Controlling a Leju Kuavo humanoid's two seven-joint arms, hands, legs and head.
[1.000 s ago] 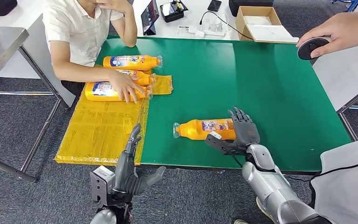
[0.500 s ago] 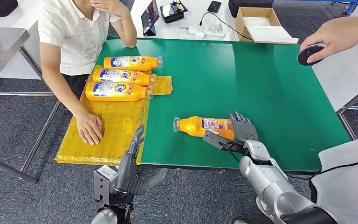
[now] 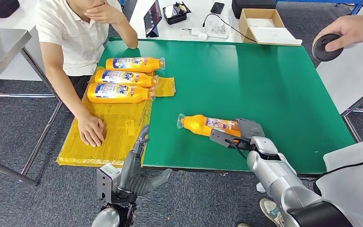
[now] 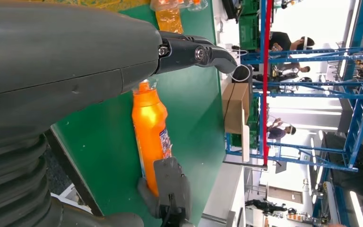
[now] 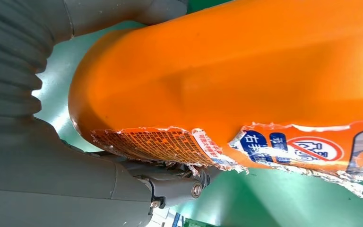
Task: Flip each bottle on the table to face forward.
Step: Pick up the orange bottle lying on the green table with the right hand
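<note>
While the dark fingers point(image 3: 246, 126) of the right hand point(image 3: 244, 135) are being wrapped around its base, a glossy orange plastic bottle point(image 3: 207, 126) with a torn label is being gripped, lying on its side on the smooth green table point(image 3: 264, 85), cap toward the yellow sheet point(image 3: 108, 132). Nothing is being held by the left hand point(image 3: 134, 165), fingers spread, above the table's edge. Three more bottles point(image 3: 120, 78) are being kept side by side on the yellow sheet.

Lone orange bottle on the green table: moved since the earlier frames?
Yes. The lone orange bottle has turned slightly, its neck swinging away from the table's near edge, right hand gripping its base.
</note>
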